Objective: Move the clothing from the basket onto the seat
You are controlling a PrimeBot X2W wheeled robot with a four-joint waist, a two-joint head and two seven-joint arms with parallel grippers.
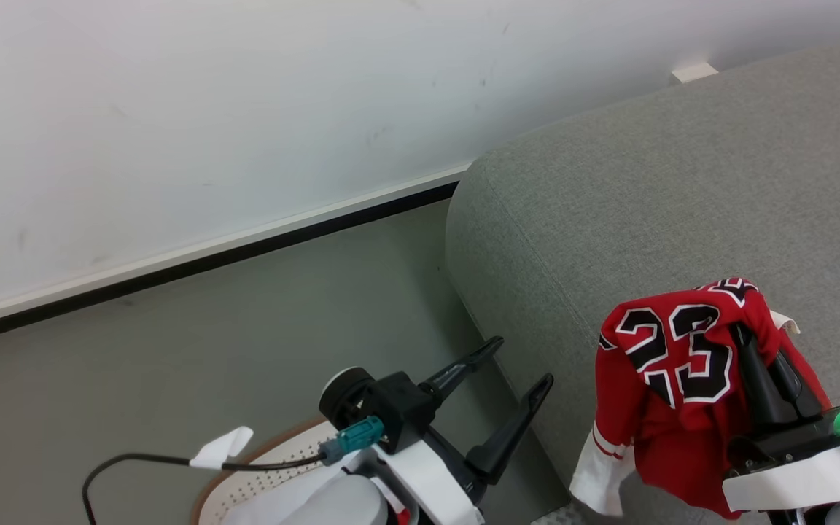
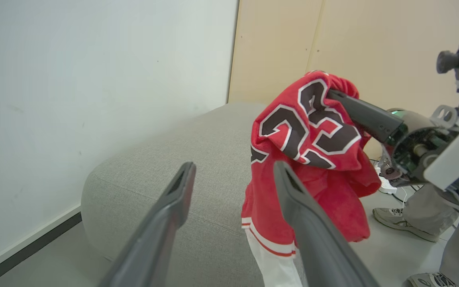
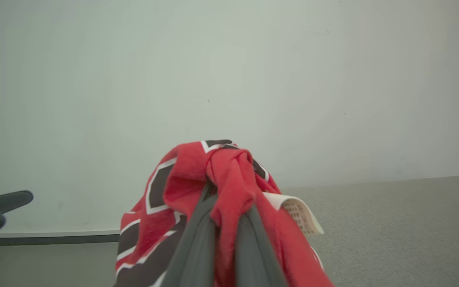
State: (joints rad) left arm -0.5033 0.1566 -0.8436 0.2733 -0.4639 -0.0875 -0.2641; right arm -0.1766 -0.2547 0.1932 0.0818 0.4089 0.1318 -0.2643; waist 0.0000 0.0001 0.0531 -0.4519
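Clothing (image 1: 671, 379), red with black-and-white numerals, pinched in right hand (image 1: 752, 343), hanging above seat (image 1: 646, 197) at its near edge, white-trimmed hem dangling by seat's side; left hand (image 1: 522, 361) spread, empty, just beside seat; basket (image 1: 267, 452) lower, also beside seat

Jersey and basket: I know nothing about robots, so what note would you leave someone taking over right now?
Right gripper: fingers shut on the red jersey, which hangs in the air over the sofa's near edge.
Left gripper: open, empty, near the basket.
Done: jersey is out of the basket.
Left: lay it on the sofa and let go. The left arm hides the basket's inside, so check there for more clothing.
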